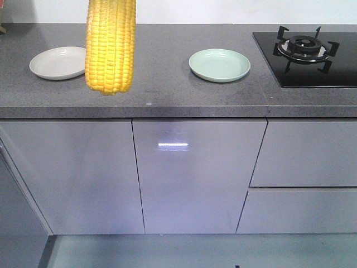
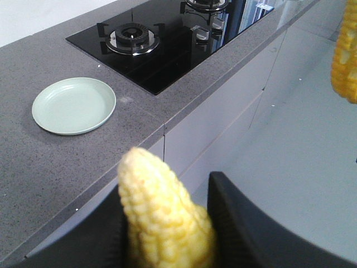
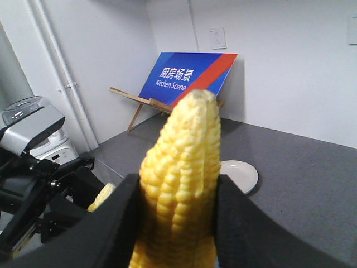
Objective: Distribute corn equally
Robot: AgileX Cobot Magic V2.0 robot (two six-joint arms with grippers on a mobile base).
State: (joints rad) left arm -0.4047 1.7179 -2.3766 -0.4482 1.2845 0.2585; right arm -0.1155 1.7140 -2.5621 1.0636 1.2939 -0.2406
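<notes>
Right hand [image 3: 177, 201] tight around one corn cob [image 3: 181, 139], left hand [image 2: 167, 223] around a second cob [image 2: 159, 195]; blue-red sign [image 3: 189, 75] behind, "Kitchen Scene".

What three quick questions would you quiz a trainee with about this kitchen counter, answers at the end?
1. True or false: the green plate has corn on it.
2. In the front view, what is set in the counter right of that plate? A sink, B stove, C kettle.
3. What do the left gripper and right gripper each hold?
Key: 1 false; 2 B; 3 one cob each, left cob and right cob, jaws shut on them.
</notes>
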